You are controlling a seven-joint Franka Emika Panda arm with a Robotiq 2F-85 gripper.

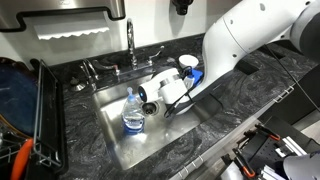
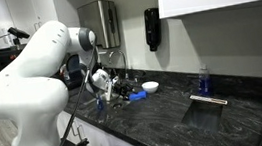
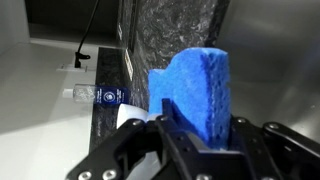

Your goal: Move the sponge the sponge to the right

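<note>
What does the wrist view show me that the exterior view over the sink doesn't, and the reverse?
Only the wrist view: a close-up of the bright blue, chunky sponge clamped in the black gripper. Only an exterior view: the white robot arm, the chrome faucet, the white bowl, the black dish rack and the whole steel sink; the sponge can be made out there too. Both: the clear plastic bottle with a blue label and the dark marbled counter.
</note>
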